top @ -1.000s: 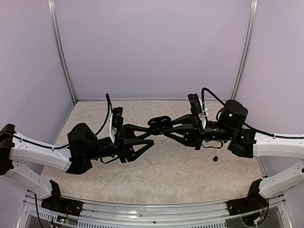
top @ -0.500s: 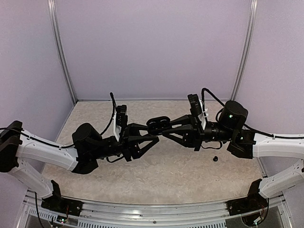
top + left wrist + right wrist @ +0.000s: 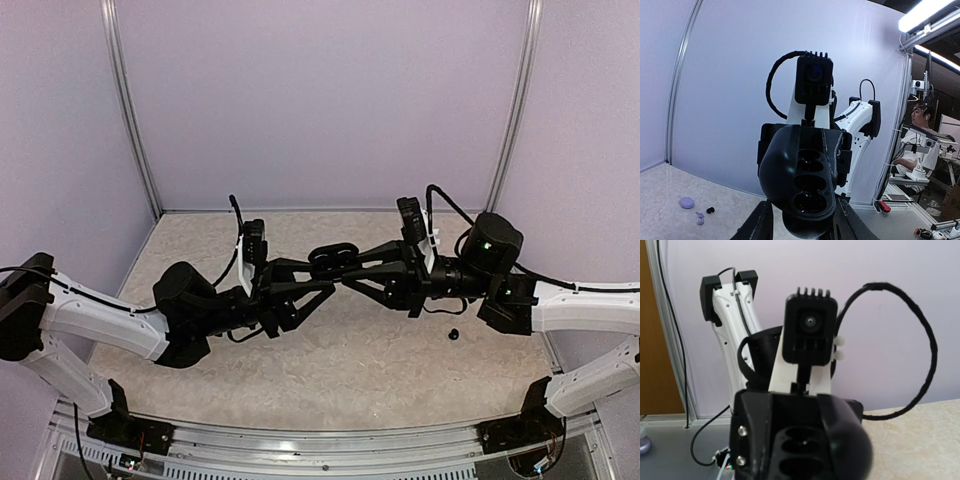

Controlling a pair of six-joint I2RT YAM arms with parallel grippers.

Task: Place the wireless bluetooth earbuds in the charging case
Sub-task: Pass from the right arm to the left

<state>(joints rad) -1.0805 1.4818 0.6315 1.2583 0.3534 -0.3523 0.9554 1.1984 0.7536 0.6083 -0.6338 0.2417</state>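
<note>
Right fingers (image 3: pixel 378 256) gripped open black oval plastic charging case (image 3: pixel 333 255) mid-air. Left fingers (image 3: pixel 759 224) straddled its lower end, partly apart, contact unclear. Tiny black earbud (image 3: pixel 453 334) lay on beige desk (image 3: pixel 350 380) below, nearer right arm (image 3: pixel 560 305).

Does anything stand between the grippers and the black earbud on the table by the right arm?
Nothing visible does: the black earbud lies in the open on the table. But the right gripper is shut on the black charging case in mid-air, and the left gripper is at that case too.
</note>
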